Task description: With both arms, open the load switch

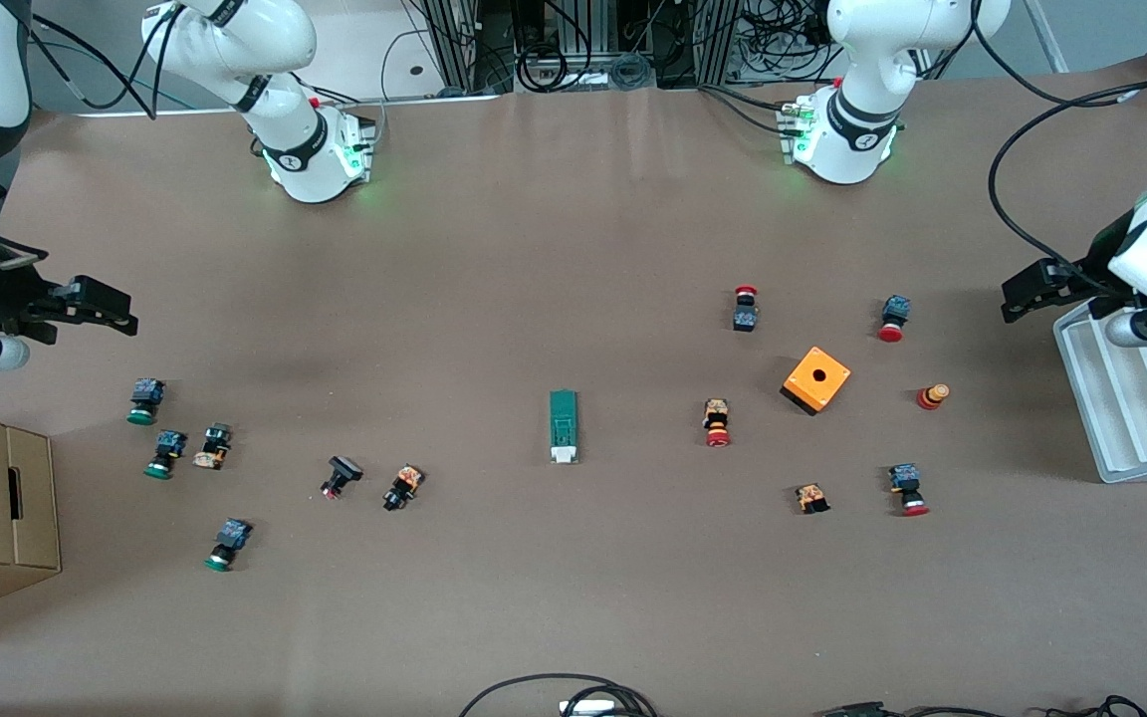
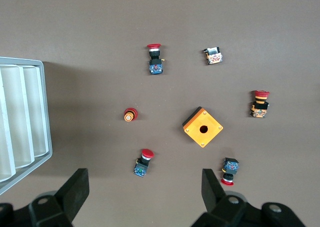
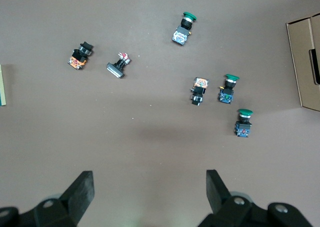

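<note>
The left gripper (image 2: pixel 142 192) has its fingers (image 2: pixel 75 189) spread wide with nothing between them and touching nothing; it hangs over the table (image 1: pixel 534 279) near the white tray (image 1: pixel 1131 398) at the right edge of the front view. The right gripper (image 3: pixel 147 194) is just as wide, its fingers (image 3: pixel 82 189) empty and clear of everything, held over the table at the left edge of the front view, above the group of green push buttons (image 1: pixel 145 400). Both arms wait, high and out at the table's ends.

The load switch (image 1: pixel 564 426) lies flat near the middle of the front view, slightly below centre. It is a narrow green block set almost upright in the frame, with its white sliding piece (image 1: pixel 564 454) at the lower end, nearer the front camera. It lies alone, well apart from the orange box (image 1: pixel 816 379) to its right in the frame and from the black buttons (image 1: pixel 402 486) to its left. In the right wrist view only a sliver of it shows at the left edge.
</note>
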Controlling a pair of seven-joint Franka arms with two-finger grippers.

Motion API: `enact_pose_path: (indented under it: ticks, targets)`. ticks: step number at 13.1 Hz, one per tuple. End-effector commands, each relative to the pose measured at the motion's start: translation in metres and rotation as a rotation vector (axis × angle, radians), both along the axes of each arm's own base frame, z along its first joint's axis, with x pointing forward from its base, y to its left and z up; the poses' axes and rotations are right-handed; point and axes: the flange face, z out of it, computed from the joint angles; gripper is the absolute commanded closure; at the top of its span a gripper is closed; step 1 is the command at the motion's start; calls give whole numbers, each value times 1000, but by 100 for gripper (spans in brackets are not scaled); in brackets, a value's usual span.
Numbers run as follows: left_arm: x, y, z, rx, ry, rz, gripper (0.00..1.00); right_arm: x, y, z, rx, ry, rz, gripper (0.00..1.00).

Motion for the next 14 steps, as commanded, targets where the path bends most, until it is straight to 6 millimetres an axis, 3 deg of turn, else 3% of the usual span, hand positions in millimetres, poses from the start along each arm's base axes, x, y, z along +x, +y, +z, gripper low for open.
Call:
enact_pose_path:
  ticks: [1,6,10,14]
  targets:
    - [-1,-2,5,13,-3,-3,0,4,1,5,11,-6,-9,0]
    - [-1,-2,5,13,-3,-5,1,3,6,4,14,4,2,0]
    - [-1,-2,5,13,-2,-6,1,-15,15,28,9,31,17,0]
    - [-1,-3,5,13,-3,-5,1,-12,15,24,49,37,27,0]
